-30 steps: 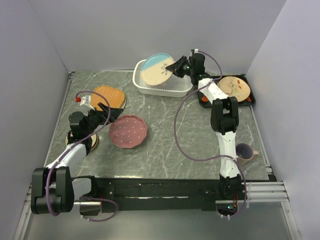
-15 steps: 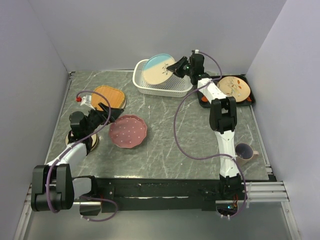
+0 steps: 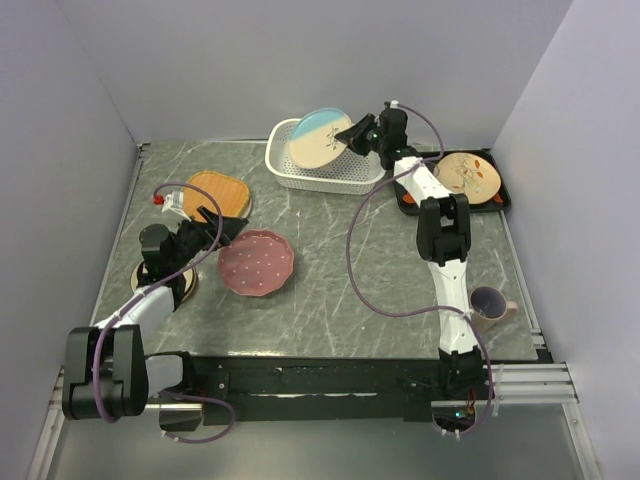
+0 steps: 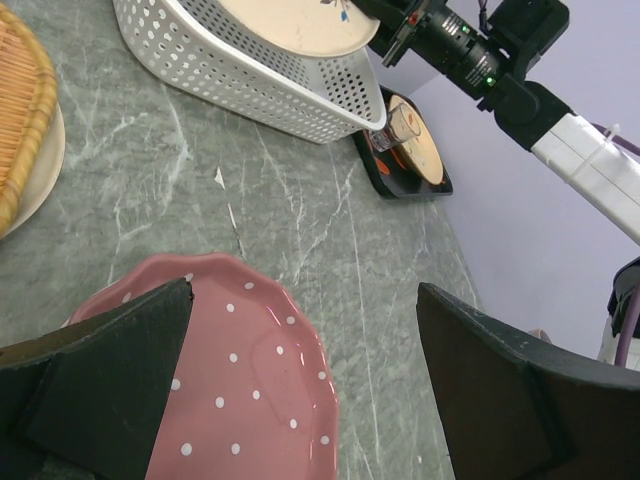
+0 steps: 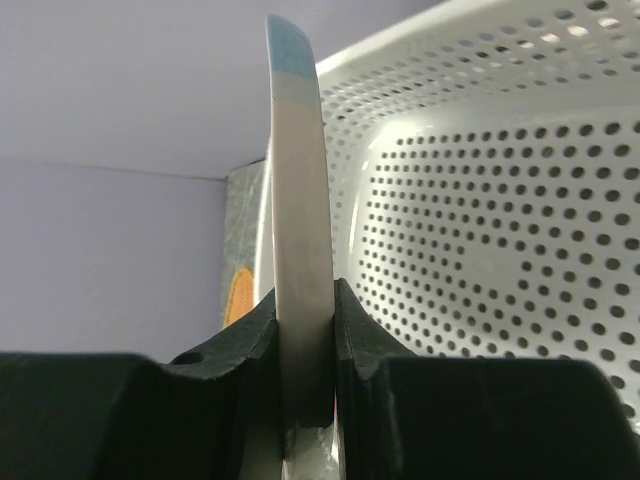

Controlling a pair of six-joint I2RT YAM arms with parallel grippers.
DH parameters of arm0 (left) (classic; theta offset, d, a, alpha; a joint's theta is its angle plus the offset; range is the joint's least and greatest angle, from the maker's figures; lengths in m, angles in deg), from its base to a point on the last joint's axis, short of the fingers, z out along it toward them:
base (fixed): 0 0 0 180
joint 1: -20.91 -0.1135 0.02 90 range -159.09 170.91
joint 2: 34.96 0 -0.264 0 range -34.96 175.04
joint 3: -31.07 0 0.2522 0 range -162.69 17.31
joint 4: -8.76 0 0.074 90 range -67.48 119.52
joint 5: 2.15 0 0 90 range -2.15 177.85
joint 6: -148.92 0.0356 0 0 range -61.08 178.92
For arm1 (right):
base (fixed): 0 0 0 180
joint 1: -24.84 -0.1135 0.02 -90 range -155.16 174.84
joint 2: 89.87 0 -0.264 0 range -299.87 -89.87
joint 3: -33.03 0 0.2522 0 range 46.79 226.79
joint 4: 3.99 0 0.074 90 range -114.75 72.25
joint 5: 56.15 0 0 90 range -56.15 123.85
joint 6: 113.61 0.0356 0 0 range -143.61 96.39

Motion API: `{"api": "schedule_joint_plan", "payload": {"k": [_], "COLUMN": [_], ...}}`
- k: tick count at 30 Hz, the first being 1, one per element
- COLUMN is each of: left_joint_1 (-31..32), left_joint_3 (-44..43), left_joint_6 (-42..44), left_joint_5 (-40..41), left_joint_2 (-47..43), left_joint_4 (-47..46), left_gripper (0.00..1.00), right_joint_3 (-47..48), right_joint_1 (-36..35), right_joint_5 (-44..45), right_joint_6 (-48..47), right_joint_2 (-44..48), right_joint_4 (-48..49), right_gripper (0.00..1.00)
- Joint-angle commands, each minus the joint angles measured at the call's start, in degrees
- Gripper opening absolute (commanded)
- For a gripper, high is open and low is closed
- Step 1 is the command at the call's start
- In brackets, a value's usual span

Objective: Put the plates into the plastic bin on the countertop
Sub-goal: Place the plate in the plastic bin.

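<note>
The blue-cream plate (image 3: 318, 140) has crept slightly further over the plastic bin (image 3: 325, 178) in the last second. It's tilted and not set down yet, so I'd say the drop is close. Right end effector (image 3: 352, 135) is clamped on its rim, and only the wrist view shows that edge-on pinch. Left end effector (image 3: 215, 228) sits wide apart by the pink plate (image 3: 256, 262) on the desk (image 3: 330, 290).
</note>
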Motion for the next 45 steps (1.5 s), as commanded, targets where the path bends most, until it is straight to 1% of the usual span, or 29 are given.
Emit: {"api": "schedule_joint_plan", "payload": {"k": [1, 19, 29, 35, 42, 45], "left_joint_1": [0.4, 0.5, 0.4, 0.5, 0.5, 0.6], "left_joint_3": [0.0, -0.1, -0.4, -0.3, -0.1, -0.1], "left_joint_6": [-0.1, -0.4, -0.7, -0.7, -0.9, -1.1], "left_joint_5": [-1.5, -1.8, -1.9, -1.7, -1.6, -1.5], "left_joint_2": [0.2, 3.0, 3.9, 4.0, 4.0, 4.1], "left_joint_4": [-3.6, -5.3, -5.9, -6.0, -6.5, -6.6], "left_gripper": [0.99, 0.99, 0.99, 0.99, 0.99, 0.99], "right_joint_3": [4.7, 4.7, 2.6, 2.0, 1.5, 1.6], "right_joint_1": [0.5, 0.5, 0.5, 0.5, 0.5, 0.4], "right_joint_5": [0.2, 3.2, 3.6, 3.6, 4.4, 6.4], "right_joint_6": [1.3, -0.1, -1.3, -1.7, -3.7, -5.8], "right_joint_2": [1.0, -2.7, -3.2, -3.1, -1.9, -0.9], "right_joint_4": [8.3, 7.3, 7.3, 7.0, 5.1, 2.2], "right_gripper": [0.00, 0.00, 0.00, 0.05, 0.17, 0.27]}}
